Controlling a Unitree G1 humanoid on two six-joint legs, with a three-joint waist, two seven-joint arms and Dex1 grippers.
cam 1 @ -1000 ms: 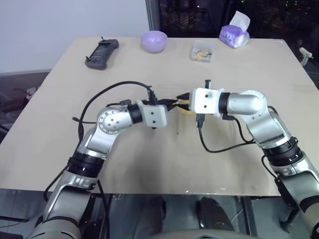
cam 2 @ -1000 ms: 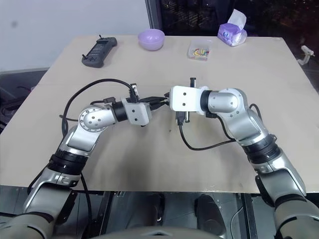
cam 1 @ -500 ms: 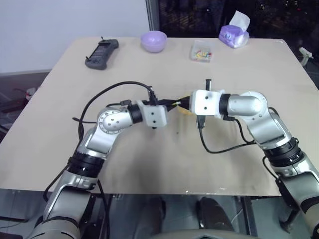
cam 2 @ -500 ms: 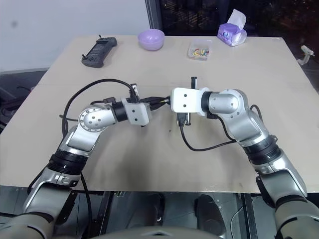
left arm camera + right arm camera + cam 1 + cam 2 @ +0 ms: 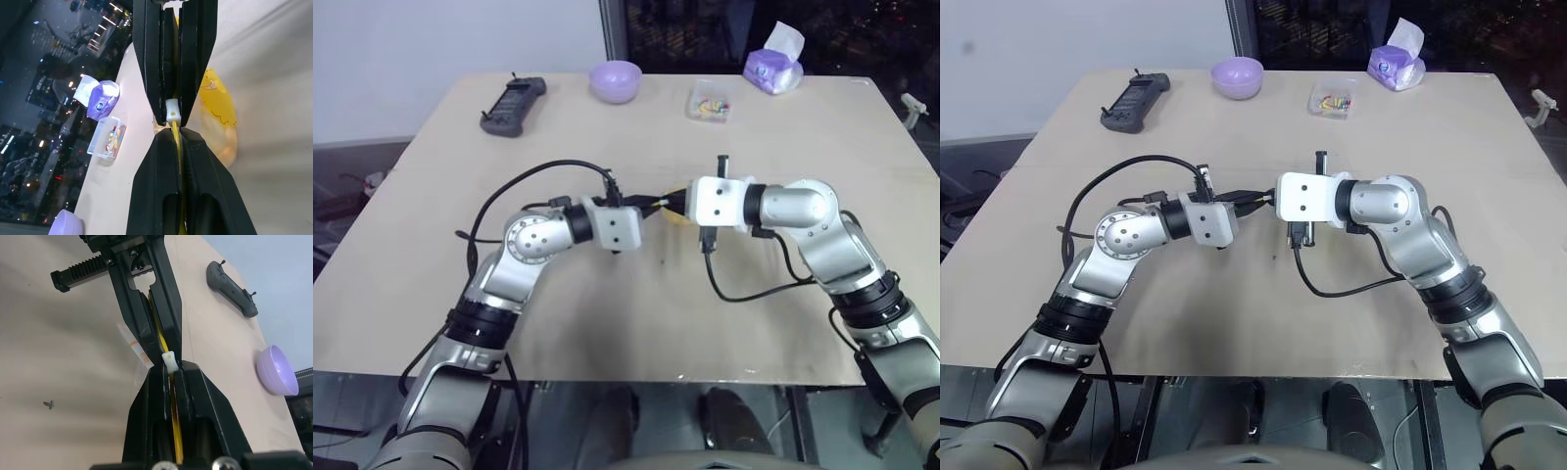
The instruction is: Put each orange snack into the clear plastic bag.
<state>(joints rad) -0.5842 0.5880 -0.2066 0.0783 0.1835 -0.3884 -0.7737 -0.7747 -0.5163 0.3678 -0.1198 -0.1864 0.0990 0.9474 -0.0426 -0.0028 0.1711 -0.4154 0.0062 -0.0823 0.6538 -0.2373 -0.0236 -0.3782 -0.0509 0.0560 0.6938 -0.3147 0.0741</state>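
Desk [image 5: 431, 225]: pale beige top, rect., w/ a faint seam running across it. Lying on it along the far edge: black remote [image 5: 513, 105] at approx 11 o'clock, purple bowl [image 5: 615, 80] just right of it near 12, small clear box [image 5: 710, 101] of colourful bits approx 1 o'clock, purple tissue pack [image 5: 773, 65] at the far-right corner w/ a white tissue sticking up. Remote and bowl well apart; box between bowl and tissues.
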